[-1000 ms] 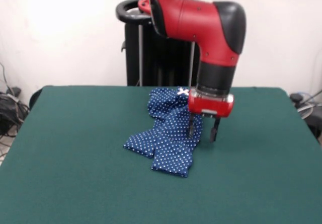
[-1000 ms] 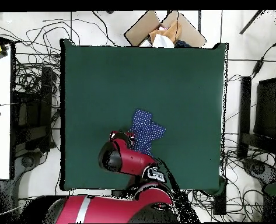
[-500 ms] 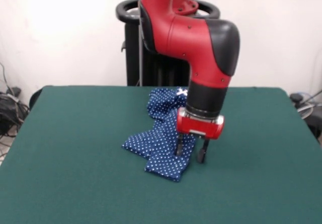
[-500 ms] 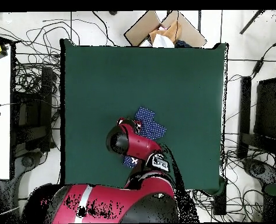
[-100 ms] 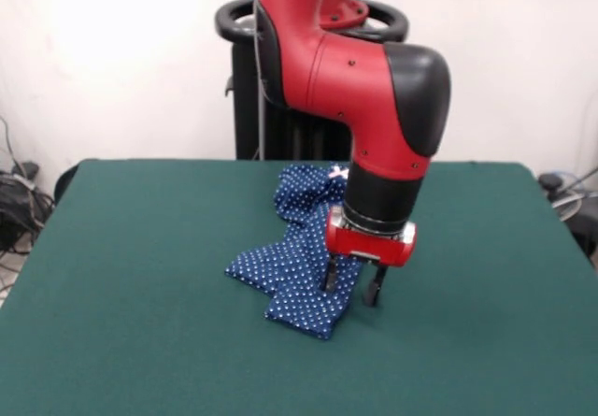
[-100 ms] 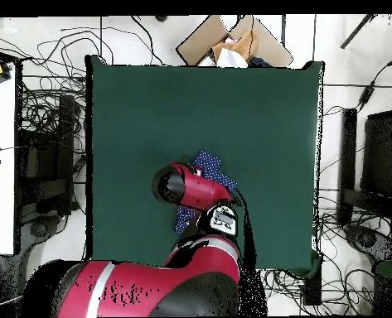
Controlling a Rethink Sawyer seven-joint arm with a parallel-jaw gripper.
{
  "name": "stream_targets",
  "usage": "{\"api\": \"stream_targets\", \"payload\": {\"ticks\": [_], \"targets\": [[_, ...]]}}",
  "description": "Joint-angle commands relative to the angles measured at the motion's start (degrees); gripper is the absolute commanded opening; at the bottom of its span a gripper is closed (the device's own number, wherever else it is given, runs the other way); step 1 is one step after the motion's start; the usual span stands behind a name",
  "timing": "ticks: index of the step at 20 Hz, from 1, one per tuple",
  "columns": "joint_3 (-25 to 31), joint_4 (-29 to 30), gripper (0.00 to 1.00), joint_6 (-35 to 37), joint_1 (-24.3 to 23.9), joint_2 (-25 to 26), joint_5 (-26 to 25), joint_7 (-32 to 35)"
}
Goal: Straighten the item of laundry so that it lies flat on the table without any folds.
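The item of laundry, navy-blue trousers with white dots, lies crumpled and folded at the middle of the green table. Its waistband with a small pale bow points to the far side. My gripper stands open low over the garment's right edge. One finger is on the cloth and the other finger is over bare felt beside it. In the overhead view the arm covers the gripper, and only parts of the trousers show beside it.
An open cardboard box with cloth in it sits just past the table's far edge in the overhead view. Cables lie on the floor around the table. Wide bare felt surrounds the garment.
The gripper has moved toward the near side and slightly left along the trousers and come lower. The near leg end has shifted a little the same way.
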Motion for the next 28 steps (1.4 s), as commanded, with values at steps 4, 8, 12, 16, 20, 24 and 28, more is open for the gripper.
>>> {"api": "stream_targets", "payload": {"ticks": [4, 8, 12, 16, 20, 24, 28], "targets": [[1.7, -6.8, 0.00, 6.7, 0.7, 2.0, 2.2, 10.4], [5.7, -3.3, 0.00, 6.5, 0.0, 0.1, 2.3, 10.9], [7.9, -0.5, 0.00, 5.9, 0.3, -0.9, 3.0, 12.2], [12.0, 4.3, 0.00, 6.1, 0.0, -3.4, 4.5, 14.1], [16.4, 7.5, 0.00, 5.8, -0.6, -4.7, 6.5, 15.5], [18.2, 7.2, 0.00, 4.1, -0.1, -3.4, 8.1, 16.3], [20.0, 6.2, 0.00, 2.8, 0.5, -1.6, 9.9, 16.5]]}}
